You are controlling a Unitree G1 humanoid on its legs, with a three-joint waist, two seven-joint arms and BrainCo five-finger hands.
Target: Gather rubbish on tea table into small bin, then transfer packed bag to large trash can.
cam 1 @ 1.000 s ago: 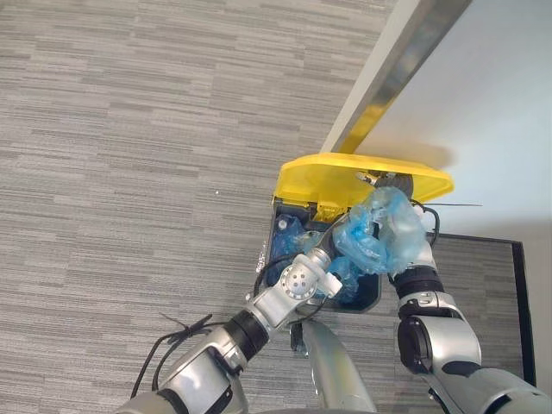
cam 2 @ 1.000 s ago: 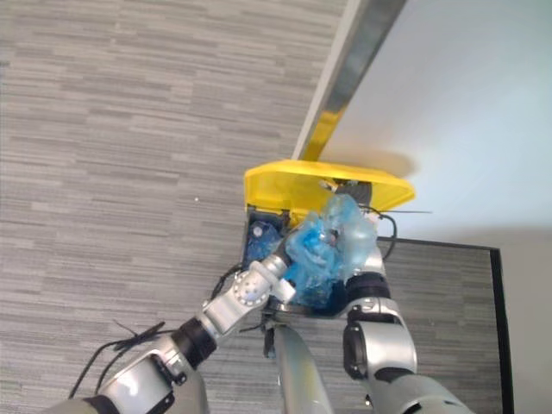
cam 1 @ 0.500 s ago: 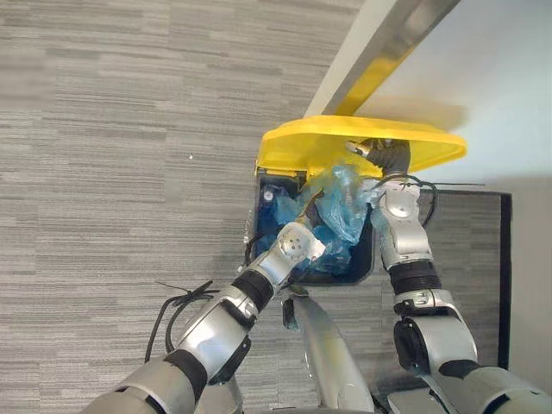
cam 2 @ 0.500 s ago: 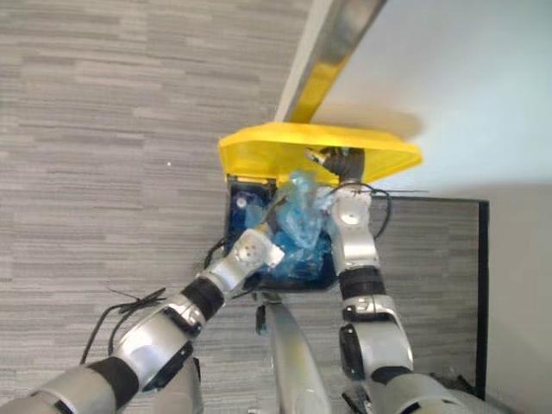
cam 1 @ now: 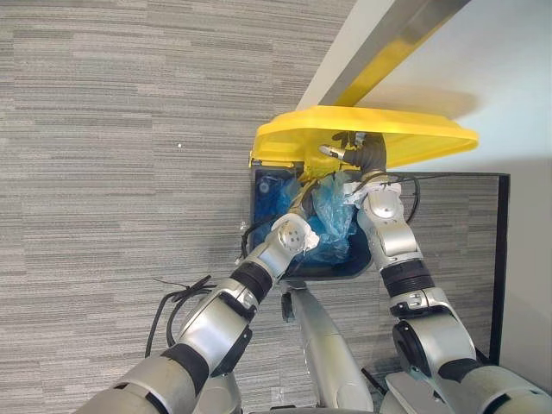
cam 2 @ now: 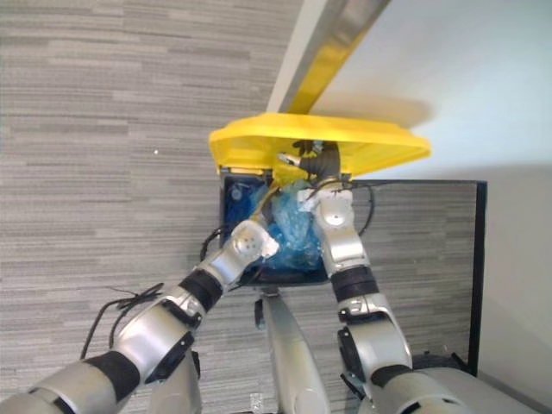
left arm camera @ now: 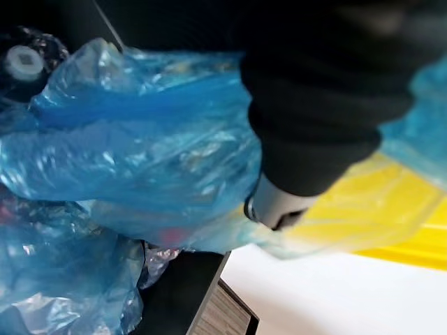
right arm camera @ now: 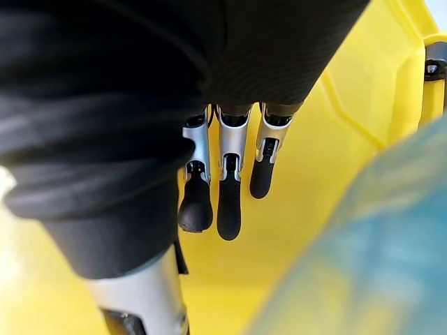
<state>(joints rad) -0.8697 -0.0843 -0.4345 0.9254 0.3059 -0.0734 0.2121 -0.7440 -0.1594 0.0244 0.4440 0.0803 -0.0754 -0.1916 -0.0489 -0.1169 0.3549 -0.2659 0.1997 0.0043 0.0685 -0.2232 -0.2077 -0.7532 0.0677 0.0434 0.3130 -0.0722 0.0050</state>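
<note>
The large trash can (cam 1: 363, 271) is dark with a yellow lid (cam 1: 371, 129), and the lid stands raised. My right hand (cam 1: 367, 156) is under the lid, with its straight fingers (right arm camera: 227, 183) flat against the yellow underside. The packed blue bag (cam 1: 332, 216) sits down inside the can's mouth. My left arm reaches into the can from the lower left. In the left wrist view, the left hand's dark cover (left arm camera: 314, 105) lies right against the blue bag (left arm camera: 140, 153). Its fingers are hidden by the plastic.
More blue plastic (cam 1: 272, 195) lies deeper in the can. The can stands on grey carpet (cam 1: 103, 129) against a white wall (cam 1: 492, 78) with a metal strip (cam 1: 392, 52). A dark framed mat (cam 1: 461, 224) lies on the right.
The blue bag has gone from above the rim down into the can, with my left hand following it. The right hand is still under the lid. The camera has shifted.
</note>
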